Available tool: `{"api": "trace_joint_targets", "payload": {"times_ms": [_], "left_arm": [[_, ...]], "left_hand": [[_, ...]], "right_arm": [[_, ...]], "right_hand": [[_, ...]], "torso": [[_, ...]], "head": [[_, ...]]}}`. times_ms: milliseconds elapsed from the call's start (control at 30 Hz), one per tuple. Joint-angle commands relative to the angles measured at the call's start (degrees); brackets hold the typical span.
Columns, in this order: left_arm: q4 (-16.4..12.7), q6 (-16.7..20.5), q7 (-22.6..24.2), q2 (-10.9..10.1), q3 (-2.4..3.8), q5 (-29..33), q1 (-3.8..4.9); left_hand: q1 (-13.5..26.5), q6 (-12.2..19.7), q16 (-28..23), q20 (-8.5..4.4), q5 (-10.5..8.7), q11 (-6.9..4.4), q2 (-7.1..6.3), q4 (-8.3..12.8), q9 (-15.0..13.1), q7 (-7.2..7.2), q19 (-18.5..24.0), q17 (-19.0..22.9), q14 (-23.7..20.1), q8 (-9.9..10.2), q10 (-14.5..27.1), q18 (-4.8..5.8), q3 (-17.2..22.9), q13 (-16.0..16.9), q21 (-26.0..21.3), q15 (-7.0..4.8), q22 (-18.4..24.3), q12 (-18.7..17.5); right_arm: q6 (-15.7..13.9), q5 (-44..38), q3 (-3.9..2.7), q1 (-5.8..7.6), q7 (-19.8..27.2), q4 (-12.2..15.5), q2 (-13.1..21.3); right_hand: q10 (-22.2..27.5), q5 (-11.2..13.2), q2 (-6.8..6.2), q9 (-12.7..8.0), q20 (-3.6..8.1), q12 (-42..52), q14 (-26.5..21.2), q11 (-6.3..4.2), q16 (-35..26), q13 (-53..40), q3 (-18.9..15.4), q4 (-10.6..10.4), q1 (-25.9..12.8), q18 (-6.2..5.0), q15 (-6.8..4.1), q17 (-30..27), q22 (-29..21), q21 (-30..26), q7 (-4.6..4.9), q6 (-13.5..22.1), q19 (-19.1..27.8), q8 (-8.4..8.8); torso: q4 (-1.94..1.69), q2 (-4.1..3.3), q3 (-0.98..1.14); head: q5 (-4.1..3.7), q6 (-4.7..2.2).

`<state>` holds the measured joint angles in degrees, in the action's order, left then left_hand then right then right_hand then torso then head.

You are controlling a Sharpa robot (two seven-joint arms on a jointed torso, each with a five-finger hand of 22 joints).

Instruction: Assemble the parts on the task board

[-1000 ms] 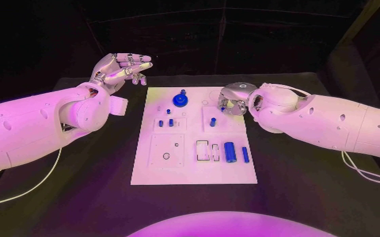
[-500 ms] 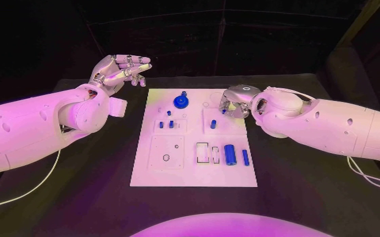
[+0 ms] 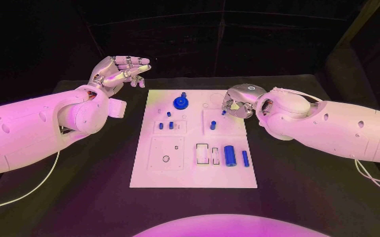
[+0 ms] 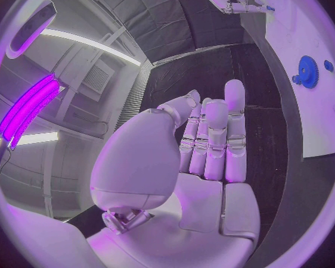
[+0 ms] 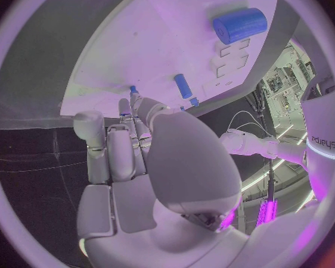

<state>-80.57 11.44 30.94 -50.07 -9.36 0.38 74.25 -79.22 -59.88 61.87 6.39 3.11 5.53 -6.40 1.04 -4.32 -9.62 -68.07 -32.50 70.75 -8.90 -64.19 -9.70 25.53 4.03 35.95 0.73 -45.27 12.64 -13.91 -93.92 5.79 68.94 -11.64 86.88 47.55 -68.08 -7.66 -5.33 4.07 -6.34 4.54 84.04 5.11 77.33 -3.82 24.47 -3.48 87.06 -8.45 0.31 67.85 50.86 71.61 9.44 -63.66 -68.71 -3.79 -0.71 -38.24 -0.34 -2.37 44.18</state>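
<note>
- Black worktop under a dark backdrop carries the white task board at its middle, long side running away from the robot.
- At the board's far end a blue gear stands with a small knob on top; the left wrist view shows it too.
- Nearer on the left half, small blue pegs stand in a recessed block, with one more small peg just beyond them.
- A short blue pin sits in the right half, near mid-board.
- At the near right lie a thick blue cylinder and, just beside it toward the board's edge, a thin blue rod; two pale rectangular slots are to the cylinder's left.
- The left hand is raised above the worktop beyond the board's far left corner, clear of the board; it is released, holding nothing, fingers extended and lying side by side, as the left wrist view confirms.
- The right hand is over the board's far right corner, fingers drawn together and pointing down at the board. A small blue piece shows at its fingertips in the right wrist view; I cannot tell whether it is pinched or only touched.
</note>
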Motion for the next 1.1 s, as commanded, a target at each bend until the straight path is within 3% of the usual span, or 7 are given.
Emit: {"api": "trace_joint_targets", "payload": {"times_ms": [33,200,367,633,833,1100], "left_arm": [[0.04,-0.13,0.35,-0.01,0.04,0.21,0.07],[0.13,-0.13,0.34,0.03,0.04,0.21,0.07],[0.12,-0.16,0.33,0.18,0.03,0.21,0.06],[0.06,-0.26,0.27,0.25,0.03,0.21,0.06],[0.13,-0.34,0.23,0.29,0.03,0.21,0.06],[0.24,-0.48,0.23,0.46,0.03,0.21,0.06]], "left_hand": [[-0.37,-0.02,-0.39,0.03,0.20,0.17,-0.03,0.38,0.08,-0.24,0.28,0.01,-0.43,-0.01,0.11,-0.80,-0.04,-0.08,-0.23,0.00,0.05,-0.18],[-0.37,-0.02,-0.39,0.03,0.20,0.17,-0.03,0.38,0.08,-0.24,0.28,0.01,-0.43,-0.01,0.11,-0.80,-0.04,-0.08,-0.23,0.00,0.05,-0.18],[-0.37,-0.02,-0.39,0.03,0.20,0.17,-0.03,0.38,0.08,-0.24,0.28,0.01,-0.43,-0.01,0.11,-0.80,-0.04,-0.08,-0.23,0.00,0.05,-0.18],[-0.37,-0.02,-0.39,0.03,0.20,0.17,-0.03,0.38,0.08,-0.24,0.28,0.01,-0.43,-0.01,0.11,-0.80,-0.04,-0.08,-0.23,0.00,0.05,-0.18],[-0.36,0.07,-0.44,0.05,0.20,0.21,-0.02,0.44,0.11,-0.29,0.25,0.06,-0.42,0.03,0.19,-0.79,-0.07,-0.09,-0.27,0.04,0.10,-0.23],[-0.36,0.07,-0.44,0.05,0.20,0.21,-0.02,0.44,0.11,-0.29,0.25,0.06,-0.42,0.03,0.19,-0.79,-0.07,-0.09,-0.27,0.04,0.10,-0.23]], "right_arm": [[-1.79,0.59,-0.11,0.39,-0.76,1.44,0.72],[-2.20,1.07,-1.53,1.04,-1.11,4.41,1.81],[-1.16,1.20,-2.03,1.55,-2.47,4.68,1.52],[0.19,1.23,-2.18,1.73,-3.85,2.87,0.37],[1.24,1.23,-2.14,1.66,-3.86,1.63,-0.43],[2.82,1.22,-2.09,1.14,-3.48,0.39,-1.57]], "right_hand": [[-0.34,0.23,-0.15,-0.09,0.08,0.12,2.07,0.00,0.24,0.05,0.35,-0.02,-0.78,1.04,-0.04,0.04,0.06,0.20,-0.28,-0.08,-0.44,-0.13],[-0.35,0.25,-0.19,-0.09,0.08,0.12,2.08,-0.01,0.30,0.05,0.41,0.01,-0.83,1.07,-0.04,0.13,0.23,0.28,-0.29,-0.09,-0.52,-0.13],[0.42,1.10,-1.14,-0.25,-0.04,-0.28,2.03,0.21,0.31,0.16,0.92,0.05,-2.17,1.04,0.14,-0.04,-0.04,0.15,-0.09,0.67,-0.29,0.17],[3.87,1.82,-3.57,-0.40,-0.79,-0.93,1.74,1.22,-0.06,0.28,1.38,-0.45,-4.81,0.91,0.97,-0.96,-0.97,-0.43,0.68,3.44,0.32,0.26],[5.42,2.03,-5.07,-0.43,-1.08,-0.79,1.57,1.40,-0.31,0.22,0.63,-0.71,-6.21,0.78,1.18,-1.58,-1.64,-0.88,0.63,5.10,0.64,0.32],[7.29,2.44,-5.69,-0.37,-1.24,-0.63,1.34,1.58,-0.74,0.19,-1.67,-0.77,-7.02,0.56,1.32,-2.50,-3.00,-1.78,0.70,6.72,1.21,0.26]], "torso": [[-0.01,-0.03,0.00],[0.05,-0.02,-0.01],[-0.03,-0.03,-0.03],[-0.03,-0.12,-0.10],[0.04,-0.18,0.04],[0.01,-0.17,0.06]], "head": [[-0.07,-0.04],[-0.09,-0.13],[-0.20,-0.23],[-0.27,-0.30],[-0.16,-0.22],[-0.08,-0.11]]}}
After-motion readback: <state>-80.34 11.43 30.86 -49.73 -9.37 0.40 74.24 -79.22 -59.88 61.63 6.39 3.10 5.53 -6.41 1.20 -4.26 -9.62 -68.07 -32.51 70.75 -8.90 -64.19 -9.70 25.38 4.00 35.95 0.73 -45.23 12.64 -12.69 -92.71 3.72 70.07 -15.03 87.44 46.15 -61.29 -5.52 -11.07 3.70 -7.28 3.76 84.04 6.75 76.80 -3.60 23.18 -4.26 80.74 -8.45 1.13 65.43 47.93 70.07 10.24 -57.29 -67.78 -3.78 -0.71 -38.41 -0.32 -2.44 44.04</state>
